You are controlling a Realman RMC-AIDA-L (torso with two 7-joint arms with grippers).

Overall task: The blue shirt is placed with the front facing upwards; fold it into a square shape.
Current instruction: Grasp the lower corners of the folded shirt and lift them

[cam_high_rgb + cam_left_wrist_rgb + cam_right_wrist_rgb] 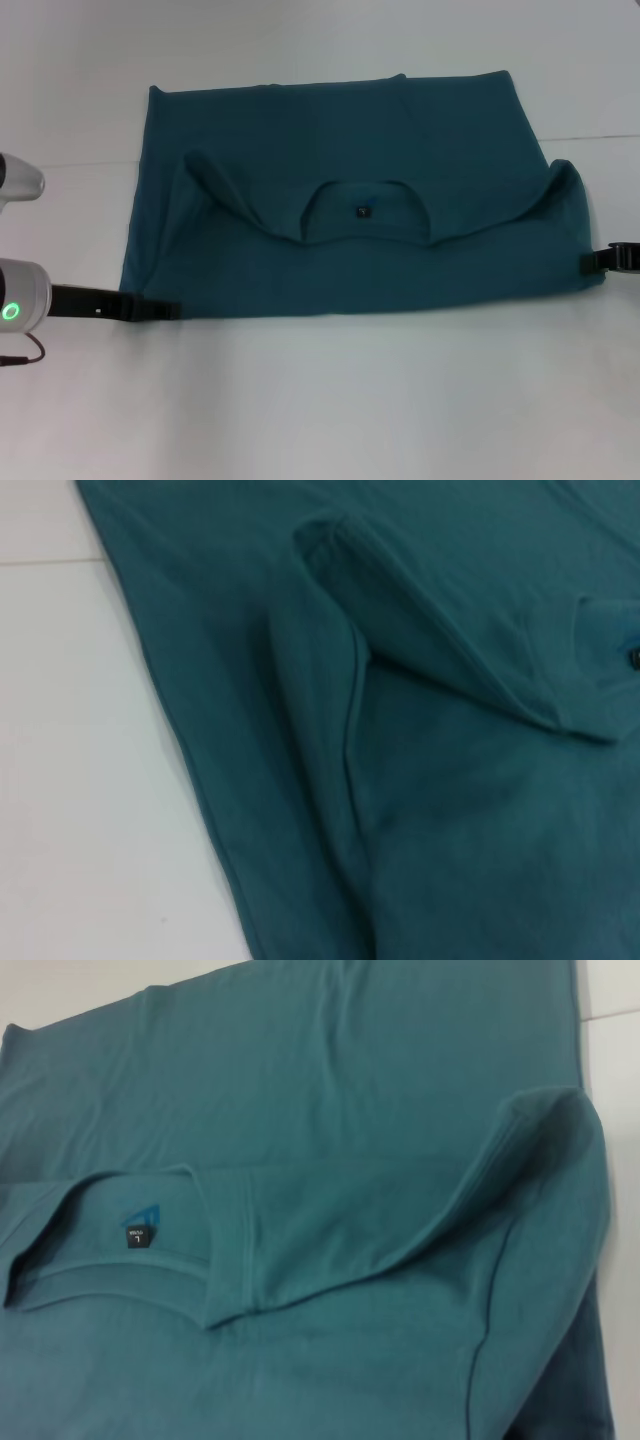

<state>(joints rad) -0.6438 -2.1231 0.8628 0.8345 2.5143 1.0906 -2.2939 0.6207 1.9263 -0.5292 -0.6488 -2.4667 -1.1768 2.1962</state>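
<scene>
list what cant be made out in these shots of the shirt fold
- The chest print of the blue shirt: hidden in every view, the folded cloth covers it.
- Left hand: head view shows the white wrist and dark gripper at the near left corner; open or shut is unclear. Its wrist view shows cloth and table only.
- Right hand: cut off by the head view's right edge.
- Neck label: print mostly too small to read.

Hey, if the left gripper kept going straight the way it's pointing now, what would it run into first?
Most likely the blue shirt. The left gripper lies low on the table, pointing toward the robot's right, with its tip already at the shirt's near left corner. Going on, it would probably push into or slide under that hem; height is unclear.
</scene>
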